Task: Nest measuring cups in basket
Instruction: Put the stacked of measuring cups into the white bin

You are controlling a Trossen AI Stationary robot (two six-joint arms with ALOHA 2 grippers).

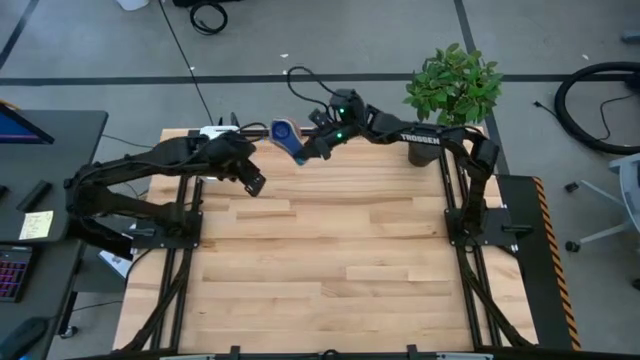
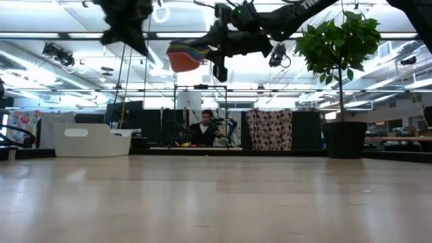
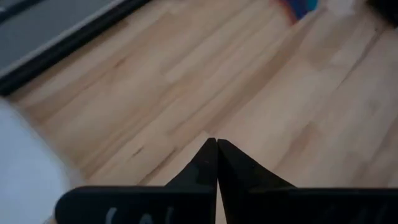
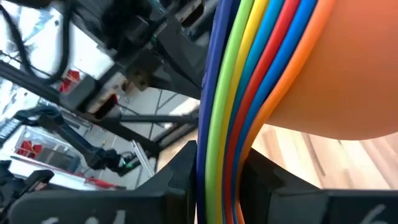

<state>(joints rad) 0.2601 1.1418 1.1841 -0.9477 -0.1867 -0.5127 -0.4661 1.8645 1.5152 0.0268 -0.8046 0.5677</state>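
Note:
The measuring cups [image 1: 285,133] are nested in one stack, a blue cup on top and the orange bowl [image 4: 336,68] at the bottom. The stack hangs high above the table's far part, and my right gripper [image 1: 308,150] is shut on it; the low view shows it in the air [image 2: 185,55]. The white basket [image 2: 91,140] stands at the far left, half hidden in the high view [image 1: 215,131] behind my left arm. My left gripper [image 1: 255,183] is shut, holds nothing, and hovers over the table near the basket [image 3: 216,146]. My right gripper pinches the stacked flat handles [image 4: 221,174] between its two fingers [image 4: 177,168], which sit one on each side of the coloured bundle. The fingers come roughly level from the table's right side. The stack is lifted clear of the table, bowls out beyond the fingertips and slightly tilted.
A potted plant [image 1: 455,85] in a dark round pot [image 2: 345,140] stands at the table's far right corner. The wide wooden tabletop [image 1: 330,270] lies bare toward the near edge. A desk with a keyboard [image 1: 15,270] stands off the left side.

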